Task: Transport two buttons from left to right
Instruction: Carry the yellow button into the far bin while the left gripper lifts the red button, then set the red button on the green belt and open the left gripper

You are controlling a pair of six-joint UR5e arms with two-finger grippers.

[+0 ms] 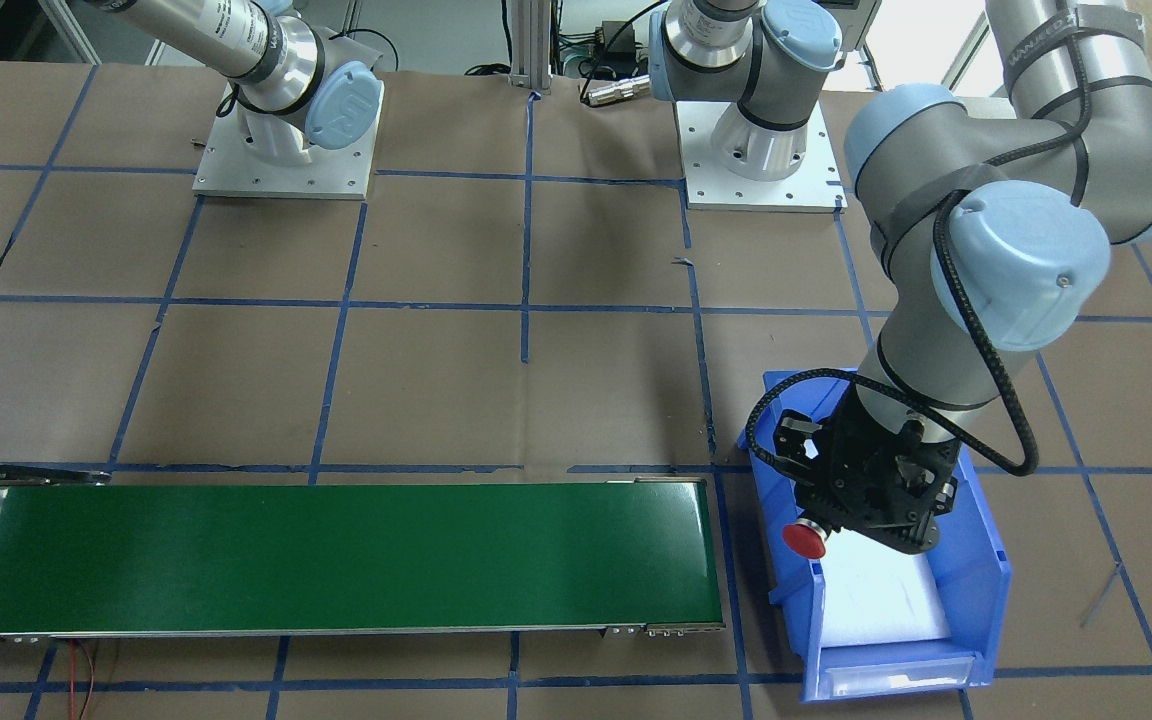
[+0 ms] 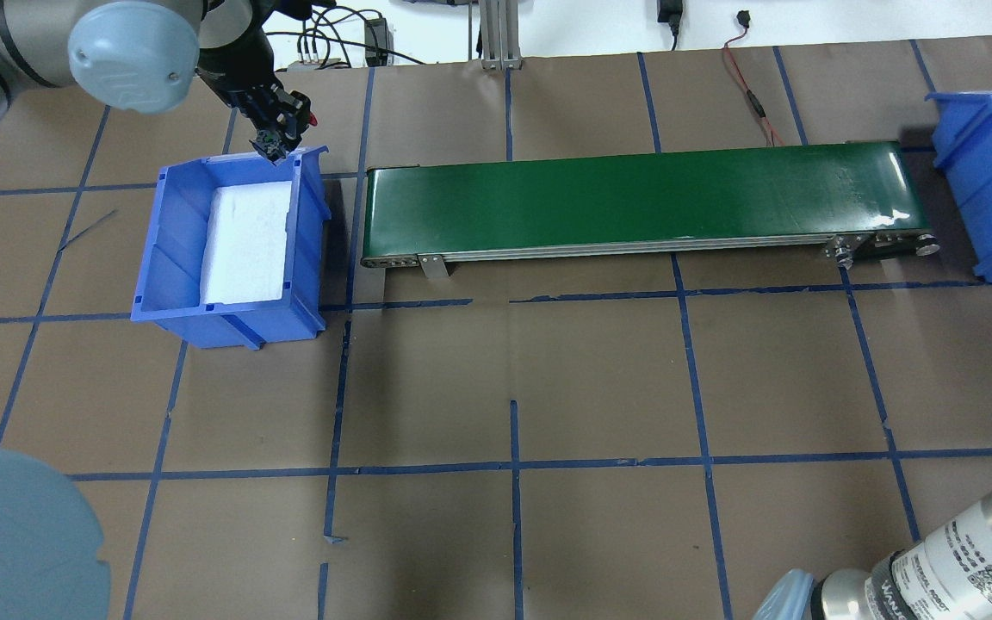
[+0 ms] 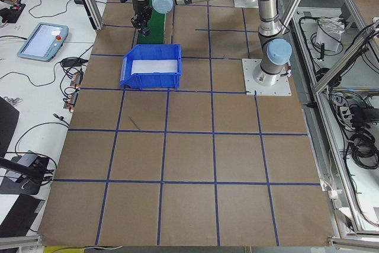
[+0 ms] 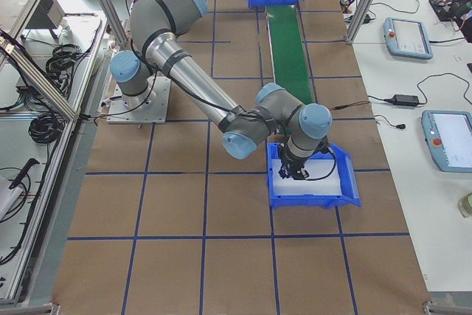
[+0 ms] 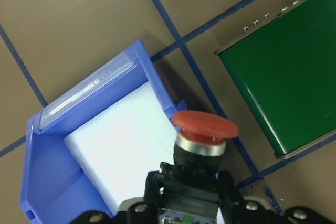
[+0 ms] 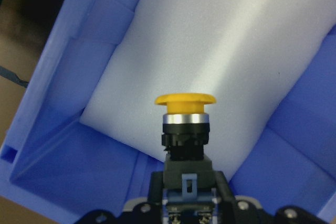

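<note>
- Over the left bin (image 1: pixel 986 575), the left gripper (image 1: pixel 836 515) hangs with its fingers pinching the black body of the red button (image 1: pixel 804 540).
- The red button has a wide, flat mushroom cap, a silver collar under it, and a blocky black body; the cap points down and away from the wrist.
- In the left wrist view the red cap (image 5: pixel 205 127) sits above the bin's belt-side wall (image 5: pixel 157 85), with the white foam (image 5: pixel 115 145) to one side and the green belt (image 5: pixel 294 77) to the other.
- From overhead only a sliver of red shows beside the dark gripper (image 2: pixel 276 133), at the far right corner of the left bin (image 2: pixel 173 258).
- At the right end, the right gripper (image 4: pixel 293 175) is down inside the right bin (image 4: pixel 348 195), its fingers clamped on the yellow button (image 6: pixel 185 114).
- The yellow button has a similar wide, flat cap, the same silver collar and a black and grey body, with a small blue tab low on it.
- Only the right wrist view shows the yellow button, over the foam (image 6: pixel 220 40) near one blue wall (image 6: pixel 73 177); whether it touches the foam I cannot tell.
- In the right side view that button is hidden by the wrist, and overhead only the edge of the right bin (image 2: pixel 970 172) shows.
</note>
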